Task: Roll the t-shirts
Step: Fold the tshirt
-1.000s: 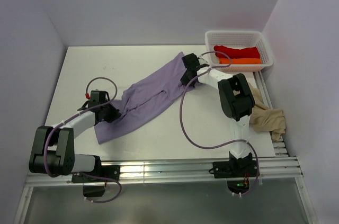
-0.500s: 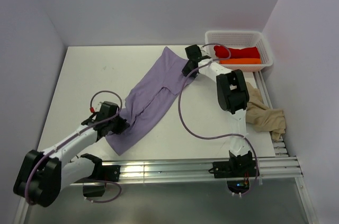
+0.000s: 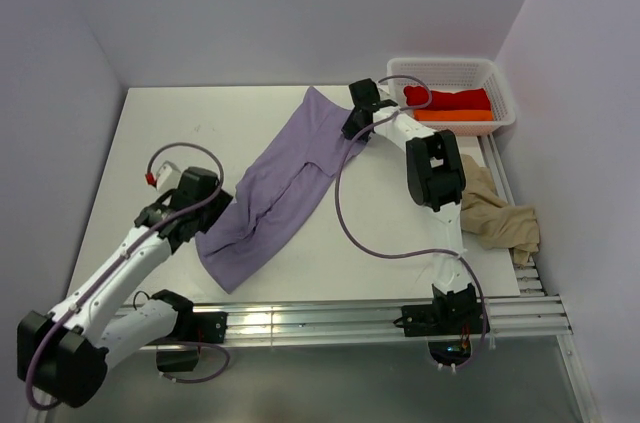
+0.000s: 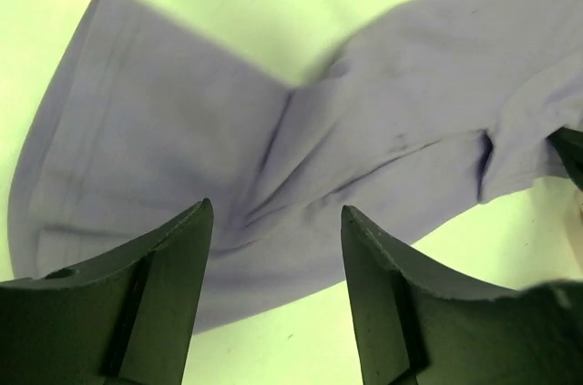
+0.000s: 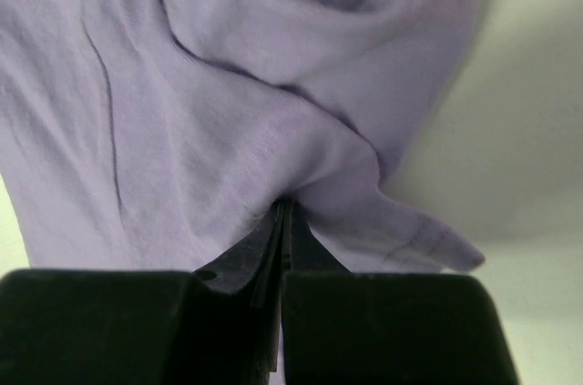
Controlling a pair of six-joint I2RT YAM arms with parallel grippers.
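Top external view: the lavender t-shirt [image 3: 275, 193] lies stretched in a long diagonal across the white table [image 3: 160, 133], its far end near the back right and its near end toward the left front. The right gripper [image 3: 350, 131] sits at the far right edge of that shirt. In the right wrist view its jaws are pressed together [image 5: 284, 207], with a fold of the purple cloth [image 5: 182, 130] pinched between them. The left gripper [image 3: 205, 218] is at the shirt's near left edge. In the left wrist view its fingers stand wide apart [image 4: 275, 212] with nothing between them, and the wrinkled cloth [image 4: 364, 130] lies below. At the back right corner a white mesh basket [image 3: 503, 93] holds the red t-shirt [image 3: 450, 99] and the orange t-shirt [image 3: 455, 115] side by side. The beige t-shirt [image 3: 503, 218] lies crumpled at the table's right edge, beside the right arm. No print on any shirt is legible.
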